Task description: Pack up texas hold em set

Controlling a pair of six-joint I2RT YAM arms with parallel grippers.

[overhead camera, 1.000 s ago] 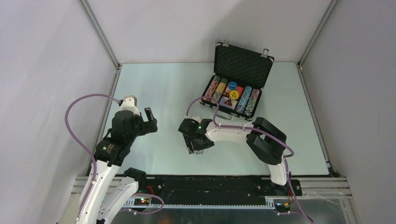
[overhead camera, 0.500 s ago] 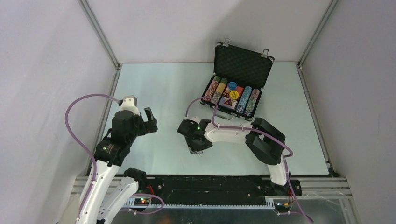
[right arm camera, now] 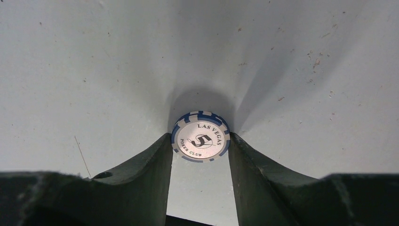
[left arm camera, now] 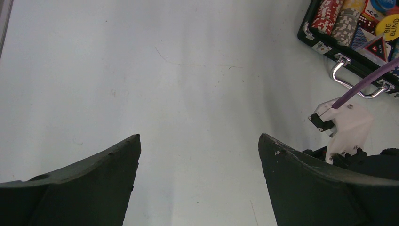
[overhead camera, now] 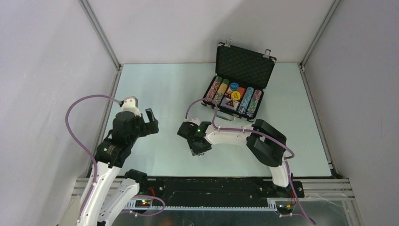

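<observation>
Right wrist: right pincer point(right arm camera: 200, 140) low over table point(right arm camera: 94, 70), fingers point(right arm camera: 153, 167) against blue-white chip point(right arm camera: 201, 135).

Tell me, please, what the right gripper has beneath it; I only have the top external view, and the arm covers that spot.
Observer: A poker chip lies flat on the table. The right gripper straddles it, its fingers at or nearly at the chip's edges.
Operator: Which chip is it?
Observer: The rim is blue and white, and the face reads Las Vegas Poker Club.
Operator: Is the left gripper carrying anything?
Observer: No, the left gripper is open, with only bare table between its fingers.
</observation>
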